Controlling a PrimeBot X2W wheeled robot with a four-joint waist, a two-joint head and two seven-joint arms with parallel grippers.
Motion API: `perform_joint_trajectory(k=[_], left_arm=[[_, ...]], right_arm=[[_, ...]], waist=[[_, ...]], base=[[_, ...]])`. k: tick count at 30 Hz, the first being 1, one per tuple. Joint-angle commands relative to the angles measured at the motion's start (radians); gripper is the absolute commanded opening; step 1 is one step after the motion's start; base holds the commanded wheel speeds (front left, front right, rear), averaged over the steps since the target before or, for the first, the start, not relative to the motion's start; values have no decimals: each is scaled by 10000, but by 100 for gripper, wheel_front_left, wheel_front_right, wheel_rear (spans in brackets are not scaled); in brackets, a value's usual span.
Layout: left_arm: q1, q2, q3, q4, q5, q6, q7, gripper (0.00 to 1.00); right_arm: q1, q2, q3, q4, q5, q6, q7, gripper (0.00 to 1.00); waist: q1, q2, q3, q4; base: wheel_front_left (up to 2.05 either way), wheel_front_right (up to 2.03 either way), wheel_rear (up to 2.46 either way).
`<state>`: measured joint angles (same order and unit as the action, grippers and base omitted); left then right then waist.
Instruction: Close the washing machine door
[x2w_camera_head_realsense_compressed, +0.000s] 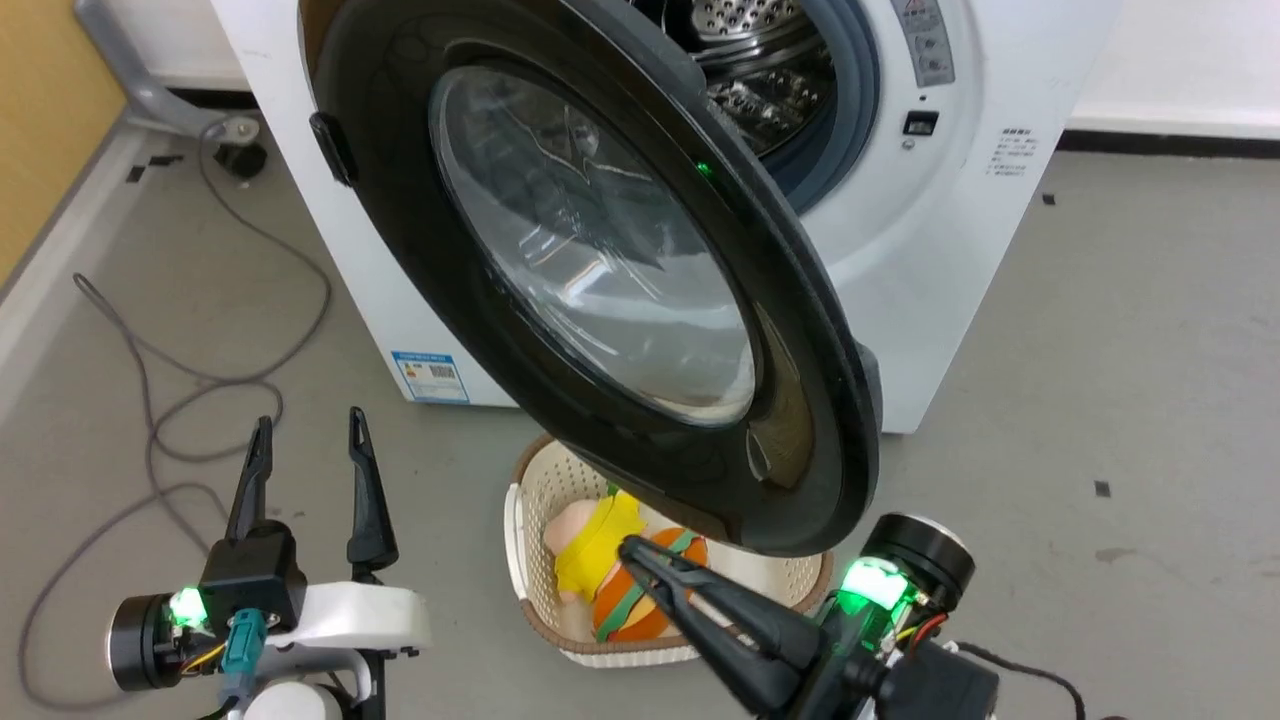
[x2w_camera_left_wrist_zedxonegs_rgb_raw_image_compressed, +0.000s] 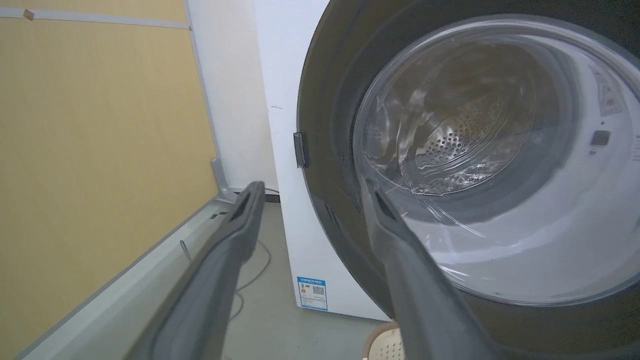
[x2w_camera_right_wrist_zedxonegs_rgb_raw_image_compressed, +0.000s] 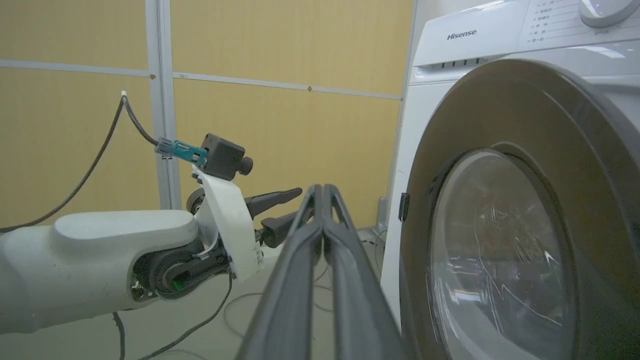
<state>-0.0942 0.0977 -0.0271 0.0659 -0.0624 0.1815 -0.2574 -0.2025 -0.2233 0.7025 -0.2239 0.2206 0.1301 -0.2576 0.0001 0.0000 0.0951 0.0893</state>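
1. The washing machine door (x2w_camera_head_realsense_compressed: 600, 270) stands part open in front of the washing machine (x2w_camera_head_realsense_compressed: 920, 290).
2. Our right pincer (x2w_camera_head_realsense_compressed: 628, 548), fingers pressed together, sits near the door's lower rim. We judge it best to push on the black rim, not the glass.
3. Our left pincer (x2w_camera_head_realsense_compressed: 310, 425), fingers apart and empty, sits low and clear of the door.
4. The basket (x2w_camera_head_realsense_compressed: 530, 490) of toys lies on the floor under the door. The cable (x2w_camera_head_realsense_compressed: 150, 400) lies well aside.

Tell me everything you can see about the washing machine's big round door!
The washing machine door is big, round and shiny black, with a bulging clear glass window in the middle and a small black tab on its edge. It stands swung open from the white washing machine, so the steel drum shows behind it. The shut right gripper is near its lower rim; whether it touches is unclear.
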Motion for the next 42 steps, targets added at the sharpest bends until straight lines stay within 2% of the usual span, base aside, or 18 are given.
perform_joint_trajectory(k=[1,5,9,24,42], left_arm=[[-127,-54,18,-54,63,-49,-43,100],[-266,-114,15,-118,126,-94,-43,100],[-417,-190,-18,-201,167,-149,-43,100],[-789,-352,-9,-448,158,-176,-43,100],[-1804,-464,-113,-1069,-32,50,-43,100]], right_arm=[[76,-77,-62,137,-14,6,-42,0],[-86,-271,-483,710,-183,6,-42,0],[-301,-357,-1338,1339,-370,6,-42,0],[-1208,-218,-3690,2498,-710,6,-42,0],[-4354,-1163,-4967,4466,-665,6,-42,0]], waist=[[-1,0,87,22],[-1,0,314,104],[-1,0,585,221],[-1,0,1398,440],[-1,0,3357,528]], base=[[0,0,0],[0,0,0],[0,0,0],[0,0,0],[0,0,0]])
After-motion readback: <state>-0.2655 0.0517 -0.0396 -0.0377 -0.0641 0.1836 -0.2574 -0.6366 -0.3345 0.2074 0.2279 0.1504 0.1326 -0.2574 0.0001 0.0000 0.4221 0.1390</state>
